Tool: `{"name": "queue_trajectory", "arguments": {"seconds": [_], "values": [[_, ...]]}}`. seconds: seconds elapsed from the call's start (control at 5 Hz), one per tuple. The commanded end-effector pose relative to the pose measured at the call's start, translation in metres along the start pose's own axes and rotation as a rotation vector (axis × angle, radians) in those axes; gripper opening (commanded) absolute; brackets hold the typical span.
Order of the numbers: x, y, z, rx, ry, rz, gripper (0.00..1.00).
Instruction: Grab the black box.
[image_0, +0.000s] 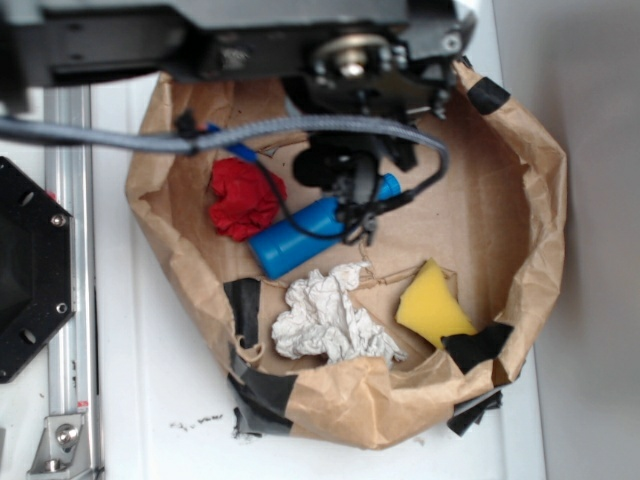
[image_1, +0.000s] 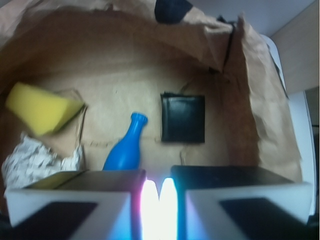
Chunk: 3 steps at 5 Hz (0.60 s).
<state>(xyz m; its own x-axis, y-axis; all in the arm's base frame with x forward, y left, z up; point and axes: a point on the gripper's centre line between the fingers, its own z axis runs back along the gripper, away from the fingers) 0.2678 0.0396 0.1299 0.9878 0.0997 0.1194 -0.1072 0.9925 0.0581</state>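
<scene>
Inside the brown paper nest (image_1: 260, 100): black box (image_1: 183, 118), blue bottle (image_1: 125, 147), yellow sponge (image_1: 40, 107), crumpled paper (image_1: 35, 160); fingers (image_1: 65, 202) nearly together, empty.

crinkly matte brown paper bag (image_1: 125, 60), glossy black box (image_1: 183, 118), shiny blue plastic bottle (image_1: 125, 147), spongy yellow wedge (image_1: 40, 107)

My lab bench setup: a white surface (image_0: 160, 400), an aluminium rail (image_0: 68, 300) with a bolted black hexagonal plate (image_0: 30, 270), and a taped brown paper bin (image_0: 500, 200).
</scene>
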Motion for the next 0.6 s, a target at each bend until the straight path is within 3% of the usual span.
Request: {"name": "queue_trajectory", "arguments": {"seconds": [0.0, 0.2, 0.4], "values": [[0.029, 0.012, -0.061, 0.054, -0.104, 0.160, 1.00], [0.026, 0.038, -0.070, 0.060, -0.099, 0.247, 1.00], [0.020, 0.044, -0.065, 0.064, -0.106, 0.267, 1.00]]}}
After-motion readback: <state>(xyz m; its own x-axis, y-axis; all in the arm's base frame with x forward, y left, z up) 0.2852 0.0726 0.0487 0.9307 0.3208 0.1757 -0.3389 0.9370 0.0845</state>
